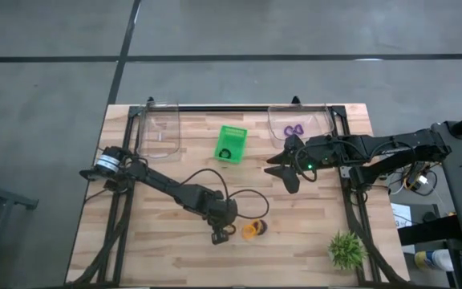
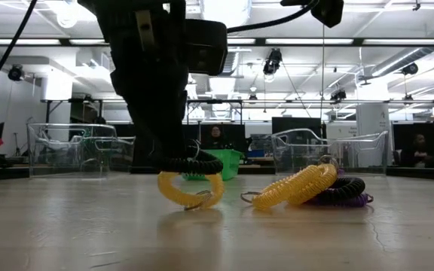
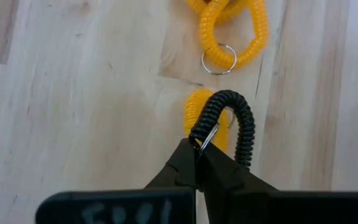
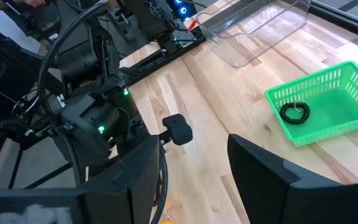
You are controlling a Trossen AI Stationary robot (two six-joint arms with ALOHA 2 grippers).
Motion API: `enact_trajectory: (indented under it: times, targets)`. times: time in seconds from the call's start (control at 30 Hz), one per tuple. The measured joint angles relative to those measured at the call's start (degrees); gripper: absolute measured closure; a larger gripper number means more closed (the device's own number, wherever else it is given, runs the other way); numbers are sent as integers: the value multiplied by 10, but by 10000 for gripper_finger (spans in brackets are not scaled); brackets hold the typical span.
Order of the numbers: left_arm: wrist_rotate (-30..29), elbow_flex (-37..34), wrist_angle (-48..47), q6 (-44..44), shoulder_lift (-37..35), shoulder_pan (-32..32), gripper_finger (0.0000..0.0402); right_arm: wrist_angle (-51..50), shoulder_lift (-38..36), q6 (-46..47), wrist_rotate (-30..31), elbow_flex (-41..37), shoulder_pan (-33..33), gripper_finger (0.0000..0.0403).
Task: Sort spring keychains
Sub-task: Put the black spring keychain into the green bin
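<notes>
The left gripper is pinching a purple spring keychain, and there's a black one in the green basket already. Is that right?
Not quite. The left gripper is pinching a black spring keychain, not a purple one; the left wrist view shows it. The rest is right: a black keychain already lies in the green basket.

A black coiled keychain [image 3: 232, 121] is pinched at its metal ring in the closed left gripper [image 3: 197, 155], near the table's front edge, and arches over a yellow-orange coil [image 3: 194, 115] lying under it. Just beside them lies a small heap: two more yellow-orange coils, one with a silver ring, resting on a black coil [image 2: 345, 188] and a purple one [image 2: 356, 201]. Another black coil [image 4: 294, 112] lies flat in the green basket [image 4: 353, 81]. Purple coils [image 1: 294, 130] sit in the clear bin at the table's back right corner.
</notes>
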Motion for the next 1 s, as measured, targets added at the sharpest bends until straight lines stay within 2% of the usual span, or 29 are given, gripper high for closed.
enact_trajectory:
  times: [0.27,0.37,0.43,0.67,0.83,1.0]
  targets:
    - [10,-5,-8,35,0,0,386,0,0,0,0,0,0,218]
    - [-62,-5,-54,71,0,-7,384,0,0,-2,1,0,0,218]
    - [-79,-6,-73,71,0,-7,384,0,0,-4,1,0,0,218]
    - [-64,-5,-63,84,0,-6,390,0,0,-4,1,0,0,218]
    - [-11,19,-66,79,-10,-6,397,0,0,-5,1,0,0,218]
    - [-17,53,-91,84,-31,2,399,-1,0,-5,1,0,0,218]
